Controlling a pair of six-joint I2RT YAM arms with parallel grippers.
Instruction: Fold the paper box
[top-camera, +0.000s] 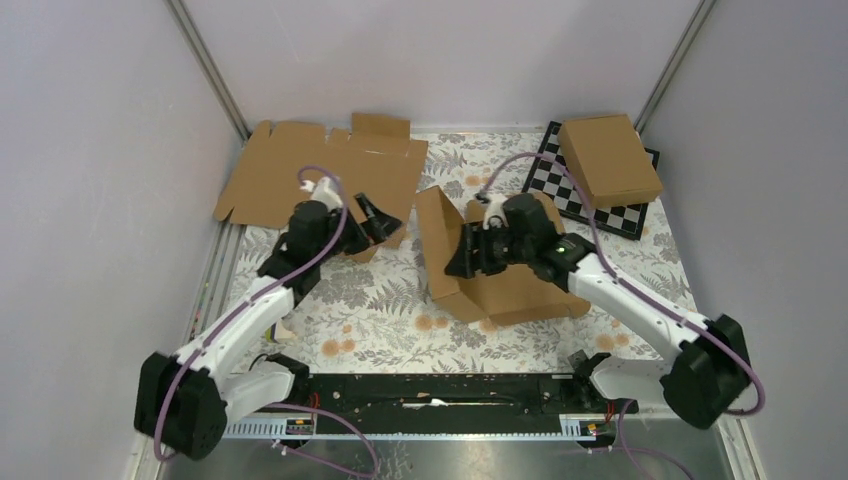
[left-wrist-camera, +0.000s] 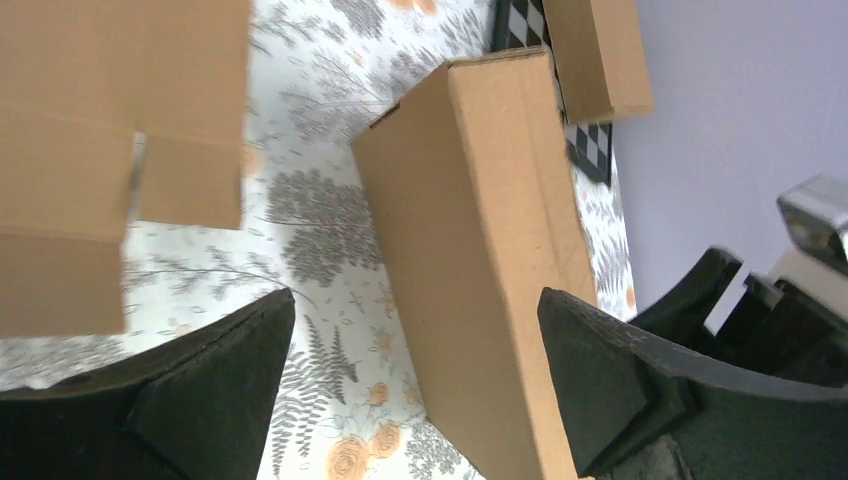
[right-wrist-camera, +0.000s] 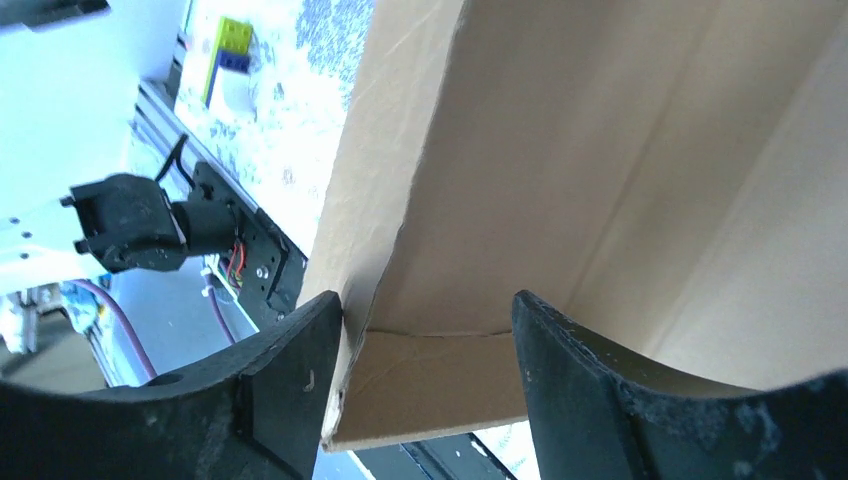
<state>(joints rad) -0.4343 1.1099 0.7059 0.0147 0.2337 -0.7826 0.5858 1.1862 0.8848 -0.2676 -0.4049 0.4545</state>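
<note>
The paper box (top-camera: 510, 290) lies half formed at the middle of the flower-patterned table cover (top-camera: 370, 300), its base flat and its left wall standing upright, with a further flap raised behind it. The right gripper (top-camera: 462, 262) reaches down into it just inside that left wall. In the right wrist view its jaws stand well parted astride the wall's corner. The left finger (right-wrist-camera: 270, 400) touches the outer face of the cardboard while the right finger (right-wrist-camera: 620, 400) sits inside the box, apart from the wall, so nothing is pinched. The left gripper (top-camera: 385, 222) hangs to the left of the box over the near right edge of the wide flat cardboard sheet (top-camera: 300, 175), jaws spread wide and holding nothing. At the far right a second closed brown box (top-camera: 610, 160) rests on a chessboard (top-camera: 560, 190). From above, the right wrist hides the middle of the paper box. The right wrist view cuts the box off at top and right. A small yellow and blue thing (right-wrist-camera: 235, 45) on the table cannot be made out.
</note>
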